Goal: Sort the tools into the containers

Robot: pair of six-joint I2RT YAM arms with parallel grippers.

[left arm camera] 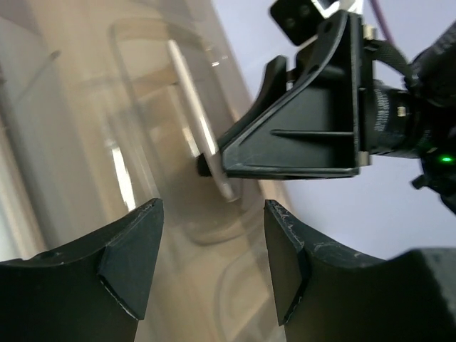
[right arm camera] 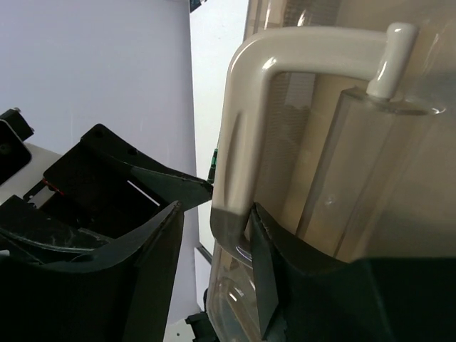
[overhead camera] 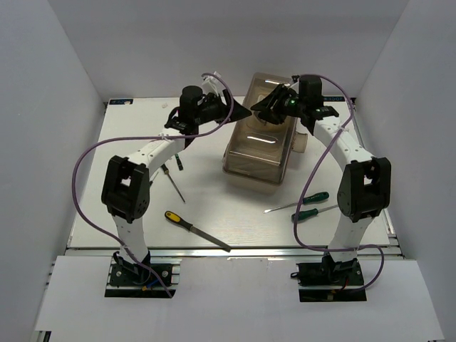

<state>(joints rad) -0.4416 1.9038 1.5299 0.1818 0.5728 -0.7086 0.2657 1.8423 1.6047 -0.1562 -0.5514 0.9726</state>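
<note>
Handle of white moulded plastic (right arm camera: 239, 121) looks stiff, slick: best hold. Right tool (right arm camera: 214, 224) straddles it unclenched; left tool (left arm camera: 211, 231) released.

No text, brand, number or sign can be read in any of the views. A small dark strip (overhead camera: 121, 102) at the far left corner of the table (overhead camera: 214, 214) may be a label, but it is too small to make out. The only other marking is a green indicator light (overhead camera: 291, 102) glowing on the right arm's wrist. It is a plain dot with no readable lettering beside it.
</note>
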